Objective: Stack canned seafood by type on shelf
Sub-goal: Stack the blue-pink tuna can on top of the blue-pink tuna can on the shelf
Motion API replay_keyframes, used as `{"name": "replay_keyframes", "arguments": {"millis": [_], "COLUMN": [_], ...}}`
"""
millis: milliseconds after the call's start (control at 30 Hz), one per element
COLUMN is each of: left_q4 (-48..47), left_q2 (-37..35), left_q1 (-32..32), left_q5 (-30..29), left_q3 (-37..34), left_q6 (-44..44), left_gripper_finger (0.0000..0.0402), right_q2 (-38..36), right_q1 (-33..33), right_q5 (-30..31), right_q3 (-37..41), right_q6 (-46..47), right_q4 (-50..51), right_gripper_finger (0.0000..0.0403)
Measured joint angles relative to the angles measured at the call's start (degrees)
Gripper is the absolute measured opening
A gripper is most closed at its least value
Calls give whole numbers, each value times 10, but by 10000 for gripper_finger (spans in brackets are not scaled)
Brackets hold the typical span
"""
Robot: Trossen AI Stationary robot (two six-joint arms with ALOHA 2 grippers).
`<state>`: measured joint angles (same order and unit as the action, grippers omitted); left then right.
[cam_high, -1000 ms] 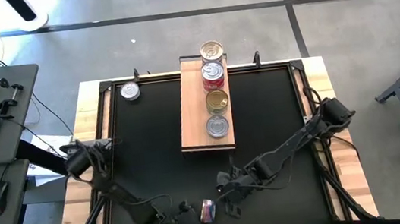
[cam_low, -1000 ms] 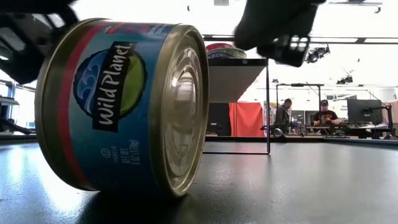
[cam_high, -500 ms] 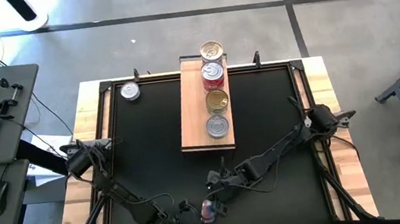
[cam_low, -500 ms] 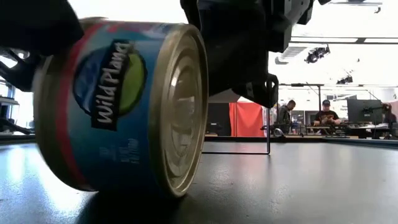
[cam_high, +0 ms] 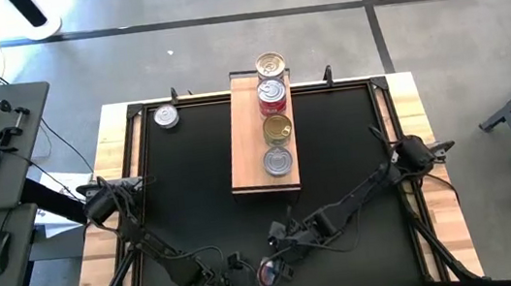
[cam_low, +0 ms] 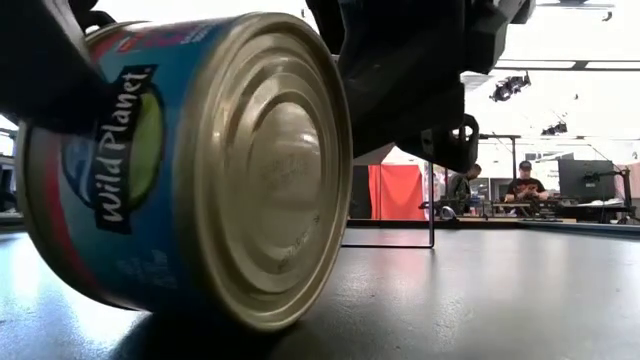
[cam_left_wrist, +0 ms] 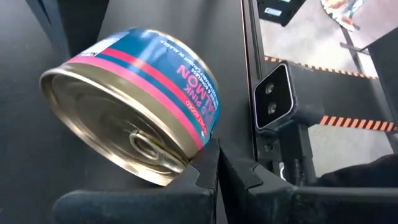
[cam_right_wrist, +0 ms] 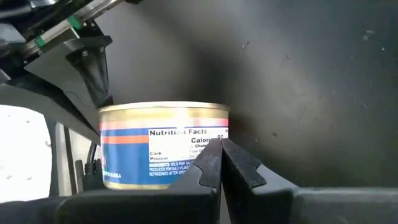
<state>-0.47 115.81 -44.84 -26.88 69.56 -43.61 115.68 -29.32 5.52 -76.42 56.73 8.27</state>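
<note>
Now both arms meet at the near edge of the black bench, around one blue tin that is tilted on its rim. On its side there is a blue label with a pink band, and its gold pull-tab lid faces the left wrist camera. The left end effector is just beside this tin, and its two fingers are pressed together with nothing between them. The right end effector comes from the other side; its fingers are also closed together, and their tips are against the label side of the tin, not around it.

The shelf lies in the middle of the bench, well apart from the arms. On it four tins stand in one row: a gold tin at the far end, then a red-sided tin, a second gold tin, and a silver tin at the near end. One lone silver tin stands at the far left corner of the bench.
</note>
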Motion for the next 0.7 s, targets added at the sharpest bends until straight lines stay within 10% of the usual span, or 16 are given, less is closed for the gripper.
{"name": "replay_keyframes", "arguments": {"millis": [700], "left_q4": [-81], "left_q2": [-19], "left_q1": [4], "left_q5": [10], "left_q3": [-3], "left_q6": [36], "left_gripper_finger": [0], "right_q2": [-24], "right_q1": [-14], "right_q5": [-4], "right_q3": [0], "right_q6": [13], "right_q4": [35], "right_gripper_finger": [0]}}
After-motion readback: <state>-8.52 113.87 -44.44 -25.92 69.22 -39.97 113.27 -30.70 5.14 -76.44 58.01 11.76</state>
